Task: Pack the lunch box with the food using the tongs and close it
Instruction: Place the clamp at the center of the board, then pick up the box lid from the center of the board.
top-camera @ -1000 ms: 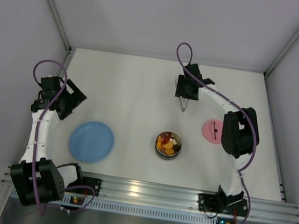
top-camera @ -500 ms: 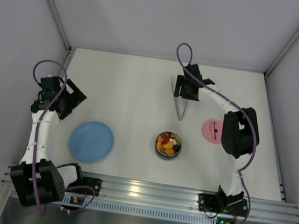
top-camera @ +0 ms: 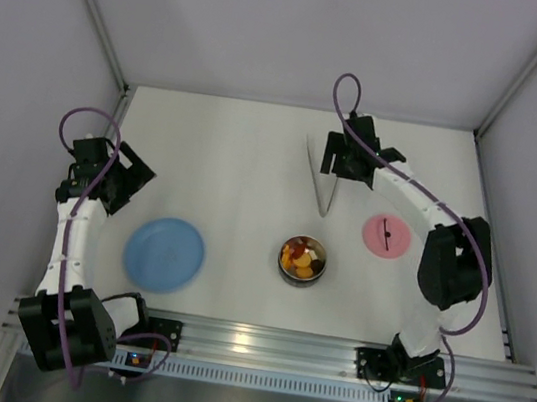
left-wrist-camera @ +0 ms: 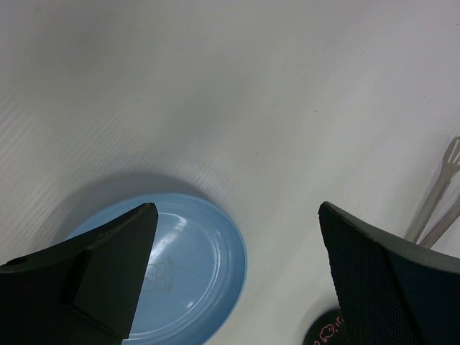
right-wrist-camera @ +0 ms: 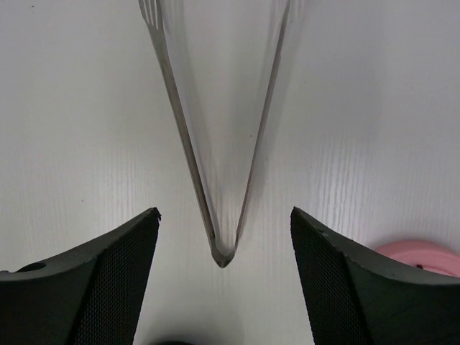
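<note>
The silver tongs point(top-camera: 318, 180) lie flat on the white table in a narrow V, joined end toward the lunch box. My right gripper point(top-camera: 342, 168) hovers over them, open. In the right wrist view the tongs point(right-wrist-camera: 215, 180) lie below and between the spread fingers point(right-wrist-camera: 108, 280), untouched, under the gripper point(right-wrist-camera: 224, 210). The steel lunch box point(top-camera: 302, 260) stands mid-table with orange, yellow and dark food point(top-camera: 300, 255) inside. Its pink lid point(top-camera: 386, 235) lies flat to its right, its edge point(right-wrist-camera: 424, 255) showing in the right wrist view. My left gripper point(top-camera: 128, 180) is open and empty, behind the blue plate.
A blue plate point(top-camera: 164, 254) sits at the left front, in front of my left gripper point(left-wrist-camera: 237, 208). The tongs' tips point(left-wrist-camera: 440, 194) show at that view's right edge. Grey walls enclose the table on three sides.
My right gripper has opened and let go of the tongs, which sprang into a V on the table. The right arm's elbow swung right, uncovering the pink lid.
</note>
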You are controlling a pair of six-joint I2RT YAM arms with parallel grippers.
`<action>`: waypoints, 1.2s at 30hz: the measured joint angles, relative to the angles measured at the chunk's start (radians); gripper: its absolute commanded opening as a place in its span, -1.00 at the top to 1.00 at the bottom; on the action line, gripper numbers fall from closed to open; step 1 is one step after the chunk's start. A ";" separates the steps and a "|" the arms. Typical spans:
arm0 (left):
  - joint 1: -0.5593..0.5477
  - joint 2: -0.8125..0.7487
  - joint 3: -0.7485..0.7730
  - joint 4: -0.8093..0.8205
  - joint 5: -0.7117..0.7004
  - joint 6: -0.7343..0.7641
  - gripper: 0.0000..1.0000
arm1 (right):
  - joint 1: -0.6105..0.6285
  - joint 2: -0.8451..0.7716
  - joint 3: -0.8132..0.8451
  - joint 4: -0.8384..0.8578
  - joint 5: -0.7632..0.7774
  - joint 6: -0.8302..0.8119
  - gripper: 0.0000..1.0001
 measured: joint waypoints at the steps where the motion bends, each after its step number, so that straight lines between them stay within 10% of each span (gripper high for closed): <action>1: 0.000 0.000 0.000 0.000 0.000 0.000 -0.98 | 0.000 -0.028 -0.015 0.000 0.005 0.000 -0.45; 17: -0.003 -0.002 0.000 0.003 0.004 0.000 -0.98 | -0.101 -0.535 -0.629 -0.005 0.096 0.084 -0.19; 36: -0.003 -0.002 -0.006 0.007 0.017 0.000 -0.98 | -0.118 -0.366 -0.659 0.027 0.207 0.084 0.06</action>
